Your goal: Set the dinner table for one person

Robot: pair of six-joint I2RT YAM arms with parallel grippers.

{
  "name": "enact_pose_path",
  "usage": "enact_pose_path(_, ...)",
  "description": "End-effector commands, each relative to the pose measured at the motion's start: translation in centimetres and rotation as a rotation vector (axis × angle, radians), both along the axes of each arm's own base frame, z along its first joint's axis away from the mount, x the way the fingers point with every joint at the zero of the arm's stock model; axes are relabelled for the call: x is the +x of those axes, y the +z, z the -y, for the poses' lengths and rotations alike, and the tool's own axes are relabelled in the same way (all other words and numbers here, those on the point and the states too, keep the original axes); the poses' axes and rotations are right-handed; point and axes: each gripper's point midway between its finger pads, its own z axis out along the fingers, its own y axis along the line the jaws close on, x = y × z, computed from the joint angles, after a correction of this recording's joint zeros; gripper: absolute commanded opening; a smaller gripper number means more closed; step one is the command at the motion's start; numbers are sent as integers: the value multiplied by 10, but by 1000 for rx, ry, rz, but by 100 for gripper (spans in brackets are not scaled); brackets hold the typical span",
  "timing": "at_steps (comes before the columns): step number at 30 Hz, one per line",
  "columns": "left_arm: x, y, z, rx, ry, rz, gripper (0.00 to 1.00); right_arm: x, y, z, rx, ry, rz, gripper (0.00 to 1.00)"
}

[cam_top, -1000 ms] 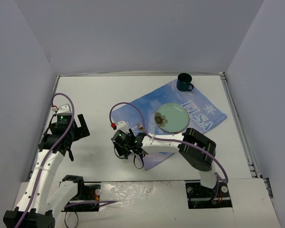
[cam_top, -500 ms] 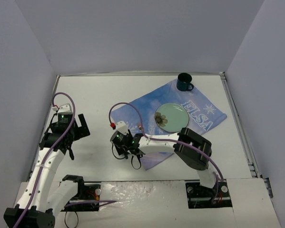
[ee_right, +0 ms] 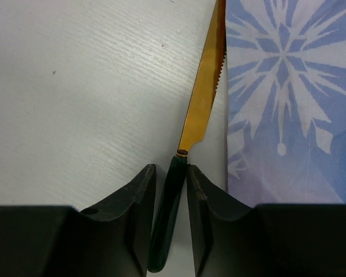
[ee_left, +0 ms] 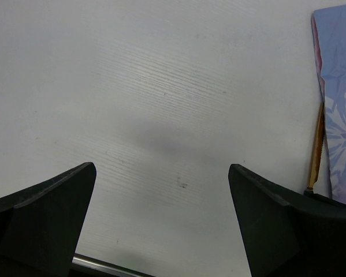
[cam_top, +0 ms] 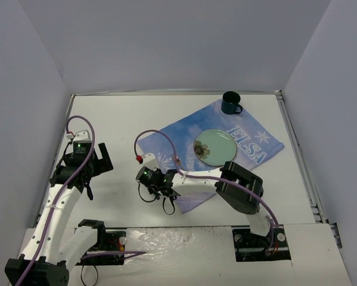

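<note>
Worktop (cam_top: 124, 119) is spanning the whole cell floor and carrying everything. It's rigid, fixed, matte white with a faint grain, so it's a surface to set things on, not something to grab. Judging by the finish, metal will be sliding on it fairly easily. Cloth (cam_top: 193, 125) is lying skewed on the right half; it looks soft and thin, likely bunching or dragging if anything pushes on it. Plate (cam_top: 214, 146) is sitting mid-cloth and mug (cam_top: 230, 103) is standing at the cloth's far corner, both well apart from the pincers. Knife (ee_right: 200, 112) is lying along the cloth's near-left edge, blade over bare worktop just beside the blue print. It's still resting, not lifted. It's looking light, stiff and thin, with a slick gold blade and a dark green handle. Right pincer (ee_right: 170, 173) is still closing around the handle just behind the blade joint, jaws square across it. That's the right place to hold, I'd say, since the blade is too thin and slippery. The narrow handle may be pivoting once gripped, so I'd be moving slowly. Left pincer (ee_left: 161, 170) is hanging released over bare worktop at the left, nothing between the jaws.
</note>
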Motion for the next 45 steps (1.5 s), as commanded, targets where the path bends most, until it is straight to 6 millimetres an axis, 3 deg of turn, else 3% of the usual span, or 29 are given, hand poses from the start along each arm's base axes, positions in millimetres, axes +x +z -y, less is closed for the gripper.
enact_pose_path(1, 14, 18, -1, 7, -9, 68, 97, 2, -10, 3, -31, -15, -2, 16)
enact_pose_path(5, 14, 18, -1, 7, -8, 70, 97, 4, -9, 7, -44, 1, 4, 0)
enact_pose_path(8, 14, 18, -2, 12, -2, 68, 97, 4, 10, 1, -31, 61, 29, 0)
enact_pose_path(12, 13, 19, -3, 14, 3, 74, 97, 10, 67, -4, 34, 139, 112, 0)
enact_pose_path(15, 13, 19, -4, 13, 4, 74, 97, 21, 112, 9, 57, 188, 190, 0)
enact_pose_path(18, 13, 20, -4, 13, 4, 76, 97, 42, 130, 48, -2, 218, 218, 0)
enact_pose_path(23, 13, 21, -4, 13, 7, 80, 97, 87, 147, 134, -142, 182, 305, 0)
enact_pose_path(31, 13, 22, -6, 18, 14, 83, 97, 151, 132, 313, -269, -12, 252, 0)
enact_pose_path(32, 12, 23, -6, 16, 13, 86, 97, 155, 128, 328, -283, -14, 241, 0)
enact_pose_path(35, 12, 25, -5, 9, 9, 99, 97, 160, 113, 351, -299, 10, 207, 0)
enact_pose_path(39, 12, 26, -3, 2, 1, 103, 97, 177, 95, 399, -357, 12, 171, 0)
enact_pose_path(45, 12, 25, -1, -8, -11, 101, 97, 198, 81, 419, -388, 19, 165, 0)
